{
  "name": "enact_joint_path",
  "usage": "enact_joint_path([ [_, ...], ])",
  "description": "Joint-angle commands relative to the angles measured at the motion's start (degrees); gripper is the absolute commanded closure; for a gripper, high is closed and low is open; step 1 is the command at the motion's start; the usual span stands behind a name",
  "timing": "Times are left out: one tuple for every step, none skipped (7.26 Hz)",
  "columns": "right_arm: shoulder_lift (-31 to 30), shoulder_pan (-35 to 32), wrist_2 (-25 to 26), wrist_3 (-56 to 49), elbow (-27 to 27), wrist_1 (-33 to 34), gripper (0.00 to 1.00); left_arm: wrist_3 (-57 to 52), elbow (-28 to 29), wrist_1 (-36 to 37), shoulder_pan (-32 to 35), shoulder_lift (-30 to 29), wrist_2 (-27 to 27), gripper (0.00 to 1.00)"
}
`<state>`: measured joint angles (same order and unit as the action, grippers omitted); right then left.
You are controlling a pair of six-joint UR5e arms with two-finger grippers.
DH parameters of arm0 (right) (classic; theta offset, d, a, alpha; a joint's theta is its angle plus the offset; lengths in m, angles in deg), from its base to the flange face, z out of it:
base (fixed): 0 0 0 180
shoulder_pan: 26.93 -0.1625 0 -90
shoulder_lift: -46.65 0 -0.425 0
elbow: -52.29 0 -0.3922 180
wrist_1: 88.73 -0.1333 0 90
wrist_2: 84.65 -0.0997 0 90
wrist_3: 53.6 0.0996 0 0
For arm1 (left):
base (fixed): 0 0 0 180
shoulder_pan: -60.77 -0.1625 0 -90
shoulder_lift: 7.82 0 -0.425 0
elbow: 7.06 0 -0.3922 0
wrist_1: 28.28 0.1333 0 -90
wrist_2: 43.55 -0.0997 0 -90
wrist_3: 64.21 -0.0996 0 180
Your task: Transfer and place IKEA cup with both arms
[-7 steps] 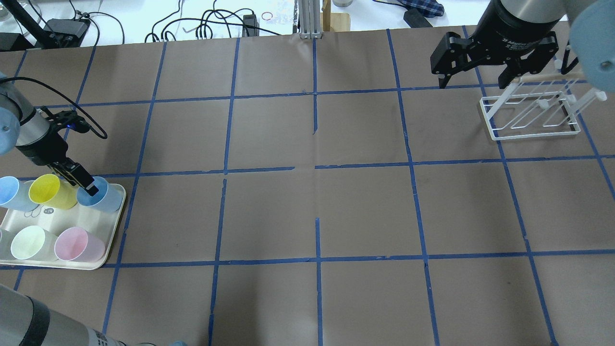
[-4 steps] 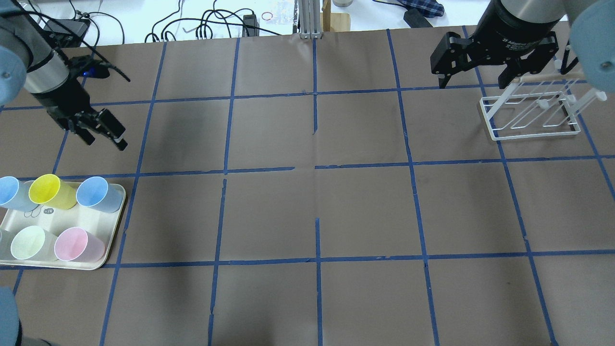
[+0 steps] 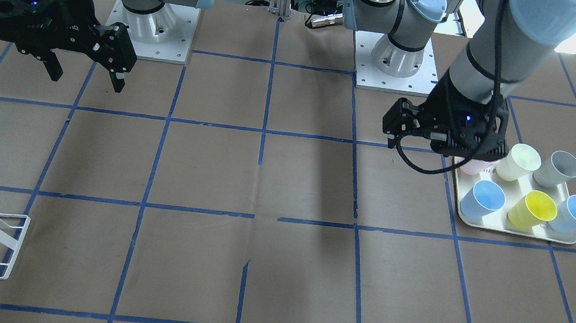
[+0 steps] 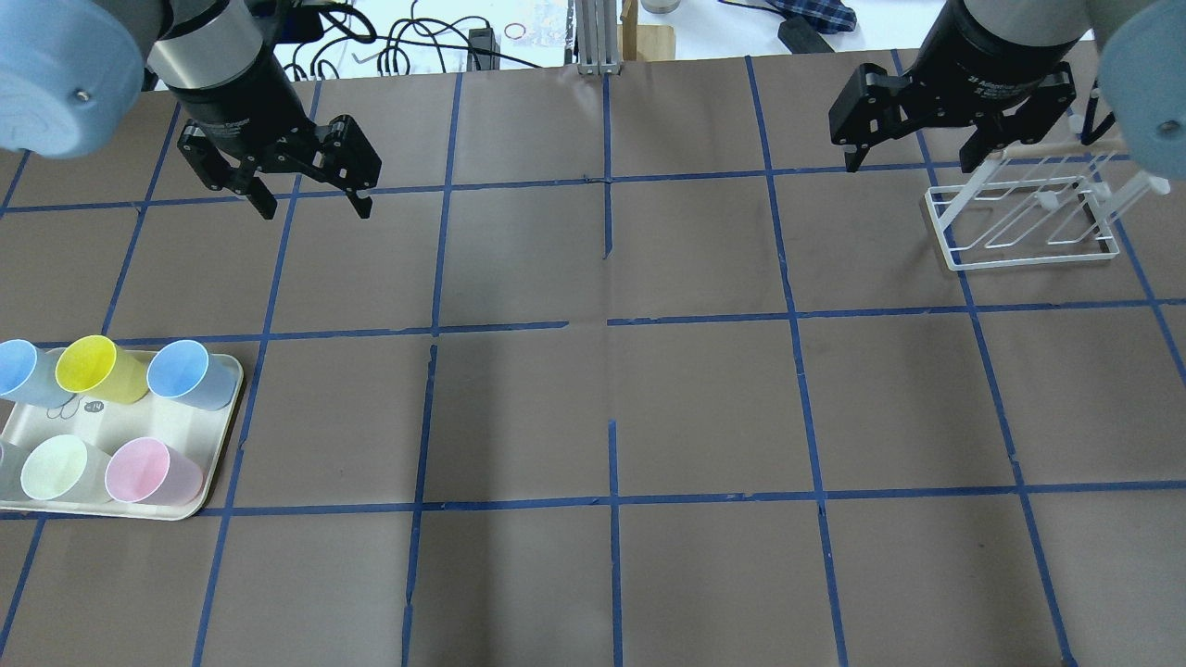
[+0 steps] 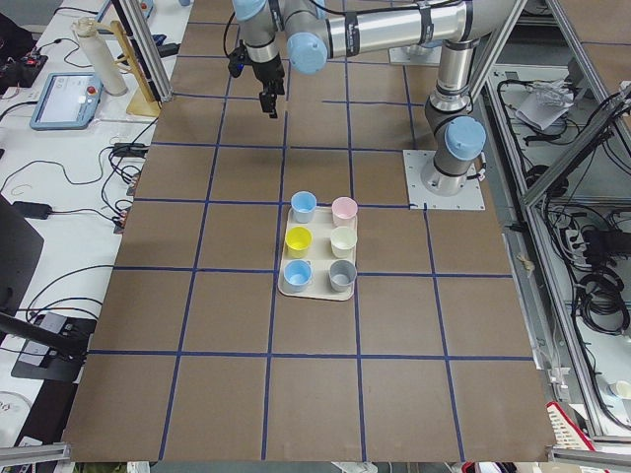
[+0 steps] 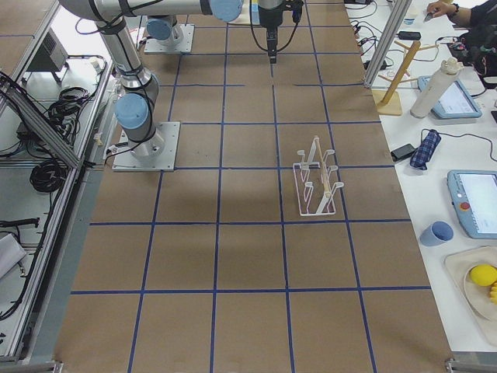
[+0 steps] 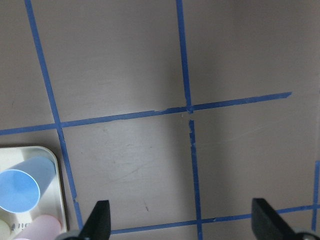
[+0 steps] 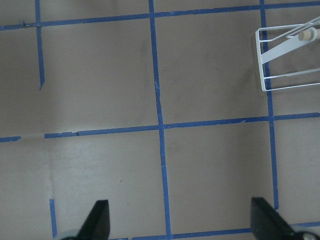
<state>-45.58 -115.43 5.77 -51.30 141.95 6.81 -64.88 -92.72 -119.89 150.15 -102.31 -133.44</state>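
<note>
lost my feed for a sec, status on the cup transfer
Left pincer open, empty, away from the tray. Right pincer open, empty, near the rack. IKEA cup upright on tray, not grasped. No obstruction seen.

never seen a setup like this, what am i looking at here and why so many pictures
Two robot arms stand at a table covered in brown paper with blue tape lines. It is one moment from six cameras: one above and behind the robot, one facing it, one at each table end, one on each wrist looking down. The left gripper and right gripper hang open and empty. A tray holds the pale blue cup to be moved and five other cups. A white wire rack stands near the right gripper.
</note>
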Motion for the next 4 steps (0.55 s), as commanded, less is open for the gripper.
enact_joint_path([
  [-0.06, 0.00, 0.03, 0.07, -0.10, 0.00, 0.00, 5.95, -1.26, -2.06, 0.28, 5.79, -0.12, 0.00],
  [0.03, 0.00, 0.11, -0.02, -0.10, 0.00, 0.00, 3.60, -1.00, -2.69, -1.73, 6.85, -0.21, 0.00],
  [-0.06, 0.00, 0.11, -0.02, -0.10, 0.00, 0.00, 3.14, -1.69, -3.65, -2.45, 7.99, 0.23, 0.00],
  [0.03, 0.00, 0.03, 0.07, -0.10, 0.00, 0.00, 3.05, -2.74, -2.53, -2.72, 7.31, 0.32, 0.00],
])
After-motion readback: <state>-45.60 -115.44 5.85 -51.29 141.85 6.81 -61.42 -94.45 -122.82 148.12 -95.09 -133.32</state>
